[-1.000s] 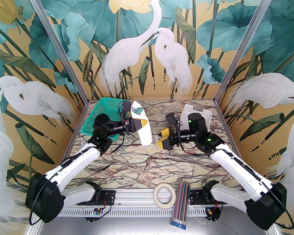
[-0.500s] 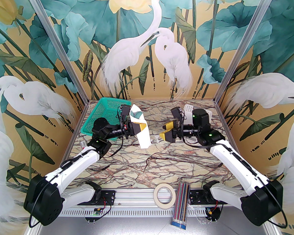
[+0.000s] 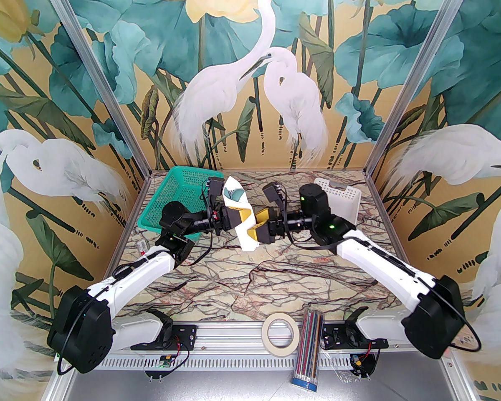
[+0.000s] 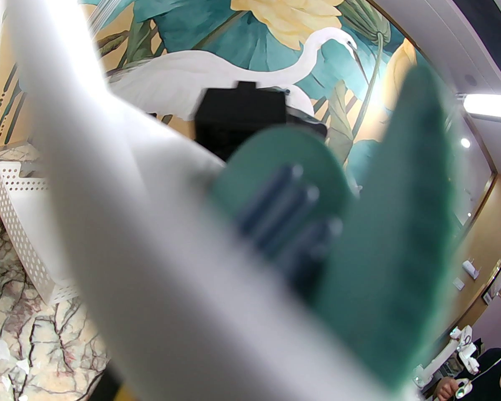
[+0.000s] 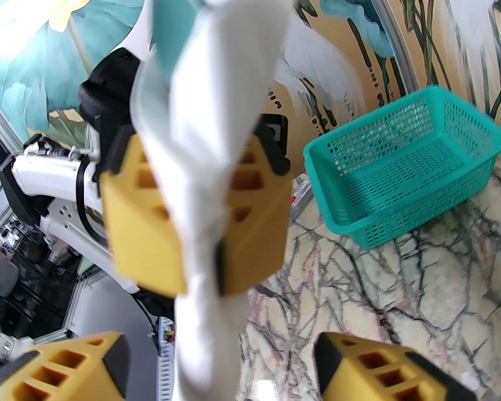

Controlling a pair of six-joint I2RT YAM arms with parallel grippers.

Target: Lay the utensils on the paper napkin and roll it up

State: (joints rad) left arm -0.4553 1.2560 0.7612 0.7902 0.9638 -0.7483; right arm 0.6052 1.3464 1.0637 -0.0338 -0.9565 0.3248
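In the left end effector (image 3: 242,217) sits the paper napkin (image 3: 247,238).

Your views: one high overview, two close wrist cameras.
The top camera looks down across the surface (image 3: 275,278) from its near edge; both wrist cameras face each other, close on the paper napkin (image 5: 221,77), which all three share.

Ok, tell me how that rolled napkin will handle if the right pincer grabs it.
Likely fairly stiff: the napkin creases but holds its shape above and below the left pincer. Probably light, since one pinch holds it up. The utensils poke out the open top, so they might slide if it tilts.
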